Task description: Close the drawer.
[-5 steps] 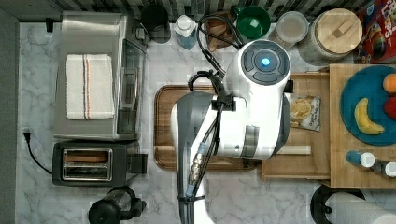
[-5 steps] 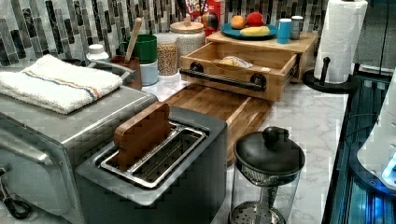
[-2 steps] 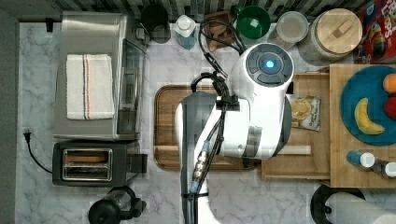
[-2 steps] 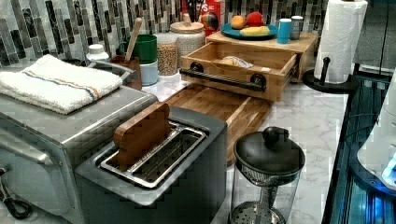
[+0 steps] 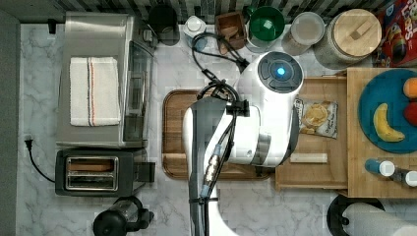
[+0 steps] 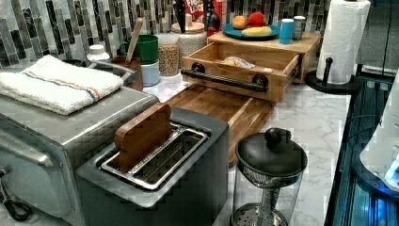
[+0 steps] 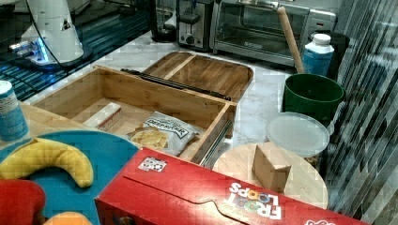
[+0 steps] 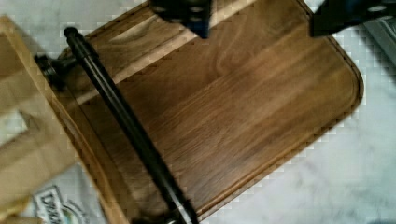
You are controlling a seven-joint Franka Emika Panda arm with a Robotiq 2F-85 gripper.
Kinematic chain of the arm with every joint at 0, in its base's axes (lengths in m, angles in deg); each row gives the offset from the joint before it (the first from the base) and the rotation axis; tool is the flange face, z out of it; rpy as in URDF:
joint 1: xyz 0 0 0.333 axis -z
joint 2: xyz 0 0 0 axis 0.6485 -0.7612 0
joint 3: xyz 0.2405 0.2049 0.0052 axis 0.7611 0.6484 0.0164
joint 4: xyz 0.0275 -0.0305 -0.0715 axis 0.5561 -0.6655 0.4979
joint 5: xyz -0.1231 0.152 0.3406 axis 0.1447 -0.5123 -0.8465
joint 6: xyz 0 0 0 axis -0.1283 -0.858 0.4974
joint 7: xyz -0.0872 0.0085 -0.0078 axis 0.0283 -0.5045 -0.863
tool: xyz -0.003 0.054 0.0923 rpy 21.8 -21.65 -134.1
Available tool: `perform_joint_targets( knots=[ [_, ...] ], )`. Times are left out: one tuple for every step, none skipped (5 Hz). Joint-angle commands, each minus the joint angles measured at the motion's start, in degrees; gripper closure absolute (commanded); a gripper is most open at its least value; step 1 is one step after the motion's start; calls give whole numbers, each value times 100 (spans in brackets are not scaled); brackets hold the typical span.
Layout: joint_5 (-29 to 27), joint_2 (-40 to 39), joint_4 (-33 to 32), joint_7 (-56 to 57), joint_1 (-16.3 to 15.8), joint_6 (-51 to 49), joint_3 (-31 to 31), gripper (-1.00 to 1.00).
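Gripper (image 8: 259,21): two dark fingers (image 8: 187,14) are showing in the wrist view, standing well apart and spread, holding nothing and touching nothing; they are hanging over the dark brown tray (image 8: 243,112), apart from the black bar handle (image 8: 126,126).
Arm (image 5: 255,128): its white body is leaning over the tray (image 5: 172,132) and the drawer's front edge in the top view.
Toaster (image 6: 155,174): sitting nearest in the left view, with a brown slab standing in one slot; a glass press pot with a black lid (image 6: 270,155) is standing just beside it.
Toaster oven (image 5: 101,78): carrying a folded white towel (image 5: 93,91) on its roof.
Tray again: lying flat on the marble counter (image 5: 39,98), between the toaster oven and the drawer, its edge lying just in front of the drawer's front.
Drawer (image 6: 244,63): standing pulled out from under the light wood top (image 6: 277,44), at the top view's right; its front is carrying the long black bar handle (image 6: 226,80) on two round mounts.
Drawer contents: a chip bag (image 7: 162,131) is lying on the drawer floor, and a small white box is lying apart from it.
Wood top: holding a blue plate (image 5: 388,103) with a banana (image 5: 383,123) and round fruit.
Back row: a green cup (image 5: 265,22), a lidded plastic tub (image 5: 307,27) and a wooden-lidded jar (image 5: 354,32) are lining the tiled wall.
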Motion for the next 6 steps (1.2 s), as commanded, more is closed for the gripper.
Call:
perform_joint_targets(
  knots=[
    [110,257,-661,1800,-284,652,420,-100],
    [124,209,-857,2111,-230,766,506,100],
    [528,257,-1338,2310,-284,1403,547,100],
    [683,171,-1812,2644,-249,2154,483,100],
    [1109,-22,-1982,2481,-230,2569,470,100],
    [1220,-222,-2007,2484,-191,2733,435,100]
  ],
)
